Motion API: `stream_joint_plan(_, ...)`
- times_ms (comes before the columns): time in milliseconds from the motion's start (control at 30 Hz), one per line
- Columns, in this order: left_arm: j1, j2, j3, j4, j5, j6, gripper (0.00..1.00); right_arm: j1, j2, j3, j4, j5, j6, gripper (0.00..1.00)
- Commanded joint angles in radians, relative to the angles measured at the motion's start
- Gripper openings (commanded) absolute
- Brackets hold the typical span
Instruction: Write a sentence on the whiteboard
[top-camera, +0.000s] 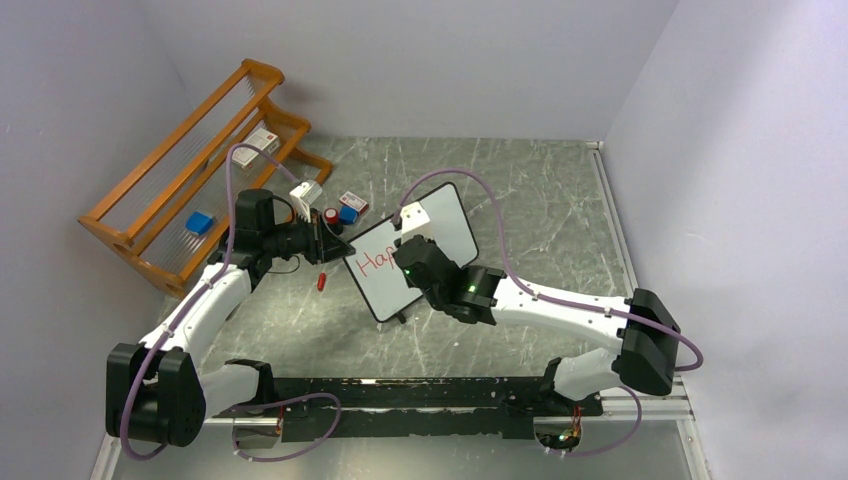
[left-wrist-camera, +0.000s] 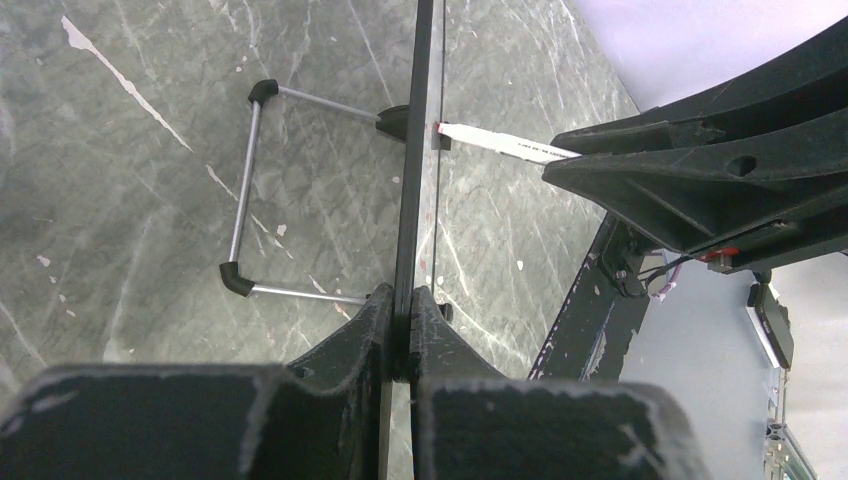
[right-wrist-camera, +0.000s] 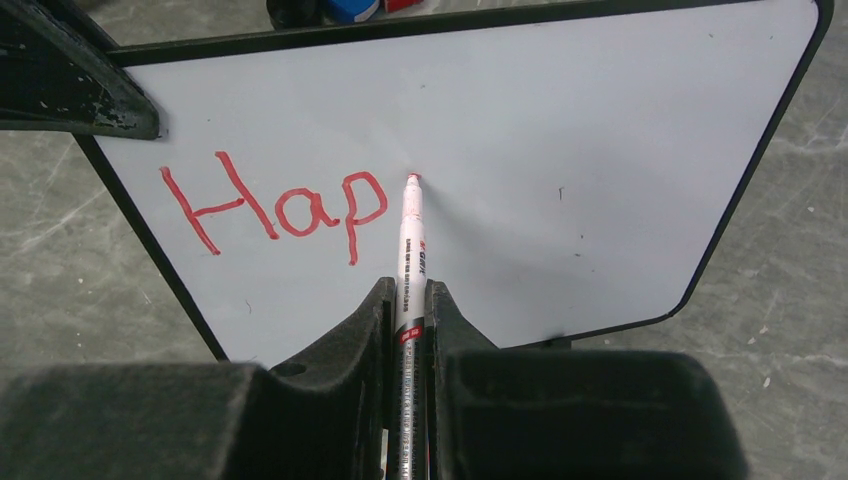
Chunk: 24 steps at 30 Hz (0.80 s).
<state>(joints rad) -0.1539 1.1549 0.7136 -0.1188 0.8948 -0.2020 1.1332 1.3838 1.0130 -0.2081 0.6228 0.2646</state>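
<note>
One red cap (top-camera: 321, 281) beside whiteboard (top-camera: 452, 225)

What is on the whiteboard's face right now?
Red lettering reading "Hap", with the marker tip beside the p. The left gripper covers one corner of the whiteboard.

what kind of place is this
Probably a robot lab test cell: a left arm and right arm bolted at the edge of a marbled table, plain white walls closing it in, and a whiteboard as practice prop.

open tabletop (top-camera: 560, 230) r of whiteboard (top-camera: 455, 235); rack (top-camera: 190, 170) + small boxes (top-camera: 347, 207) rear-l
</note>
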Motion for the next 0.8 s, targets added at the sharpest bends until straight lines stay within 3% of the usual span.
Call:
stream_joint_plan(0,-0.001,0.029,0.0,-0.05,-0.051,0.027,0.05,-0.005,-0.037,0.022,0.006,0.018,-0.001,0.0)
stream_joint_plan(767,-0.001,0.031,-0.002,-0.045,-0.043,0.024,0.05,-0.009,0.023,0.043,0.035,-0.01,-0.016,0.0)
